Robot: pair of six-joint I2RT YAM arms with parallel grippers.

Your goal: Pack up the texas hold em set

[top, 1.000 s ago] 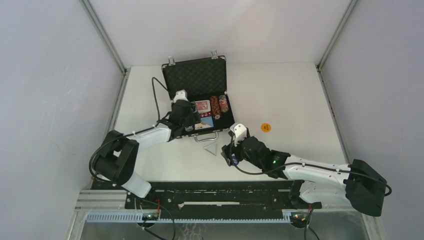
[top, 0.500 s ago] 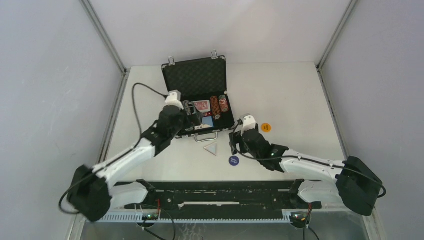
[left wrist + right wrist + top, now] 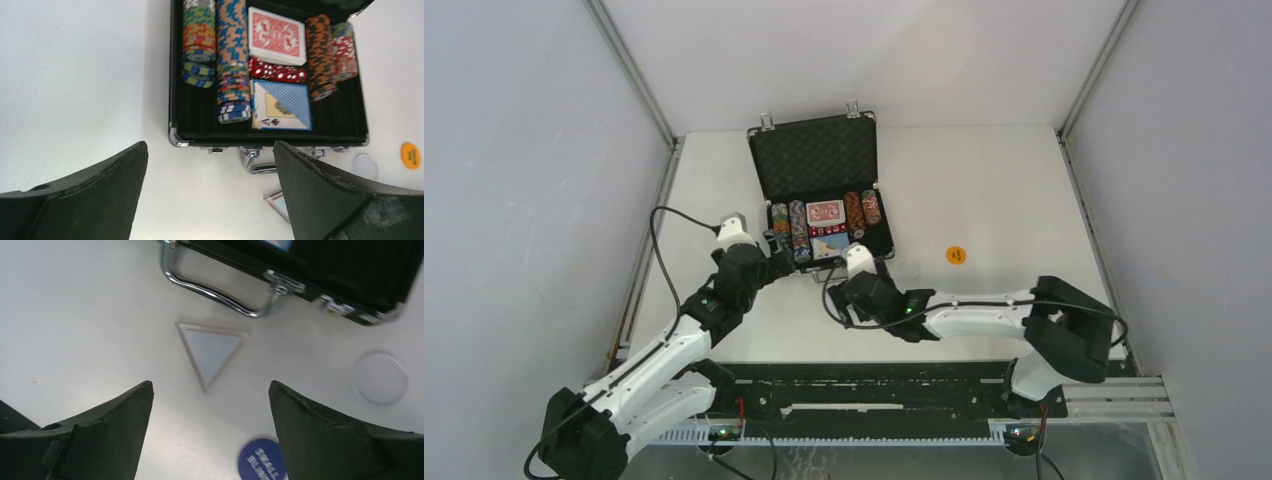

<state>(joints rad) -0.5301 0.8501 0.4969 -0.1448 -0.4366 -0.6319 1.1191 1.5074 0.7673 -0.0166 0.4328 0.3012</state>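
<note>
The small black briefcase [image 3: 816, 160] lies open at the back, lid up. In the left wrist view its tray [image 3: 192, 117] holds rows of striped poker chips [image 3: 232, 55], a red card deck [image 3: 277, 35], red dice [image 3: 277, 74] and a blue card deck [image 3: 281, 106]. My left gripper [image 3: 776, 262] is open and empty just in front of the case's left corner. My right gripper [image 3: 849, 298] is open and empty over a clear triangle [image 3: 212, 349] near the silver handle [image 3: 215, 290]. A blue button disc [image 3: 262, 465] lies by its right finger.
A clear round disc [image 3: 379, 377] lies on the table right of the handle, and also shows in the left wrist view [image 3: 365, 165]. An orange disc [image 3: 956, 254] lies further right. The white walls and metal frame posts enclose the table.
My left gripper has pulled back out of the case toward the near left, uncovering the left chip rows. My right gripper has moved left, from by the blue disc to over the triangle.
</note>
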